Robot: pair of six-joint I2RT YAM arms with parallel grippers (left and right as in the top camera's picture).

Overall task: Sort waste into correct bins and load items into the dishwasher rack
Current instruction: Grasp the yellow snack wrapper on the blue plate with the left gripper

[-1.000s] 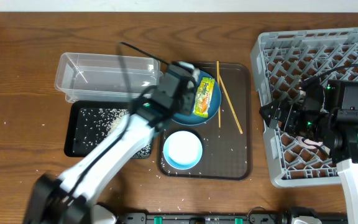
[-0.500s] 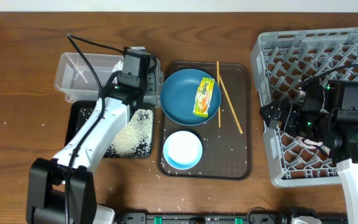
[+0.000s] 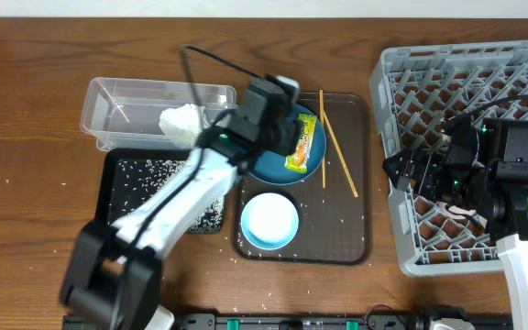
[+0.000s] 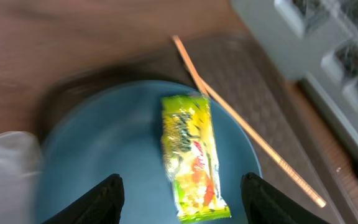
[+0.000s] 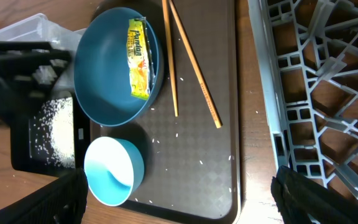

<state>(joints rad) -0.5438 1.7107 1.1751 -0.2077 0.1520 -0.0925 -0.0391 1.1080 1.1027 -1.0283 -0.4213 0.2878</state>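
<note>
The crumpled white tissue lies in the clear tub. Loose rice is spread in the black tray. The yellow-green wrapper lies on the blue plate, seen between the tips of my open, empty left gripper, which hovers over it. The chopsticks rest on the brown tray beside the plate. The white bowl sits below the plate. My right gripper stands open and empty at the left edge of the grey rack.
The brown serving tray carries plate, bowl and chopsticks, with stray rice grains on it and on the wooden table. In the right wrist view the rack fills the right side. A small white-and-pink shape shows in the rack under the right arm.
My left gripper swung from the plate to the clear tub, opened and let go of the tissue there, then swung back over the plate. The right arm has not moved.
</note>
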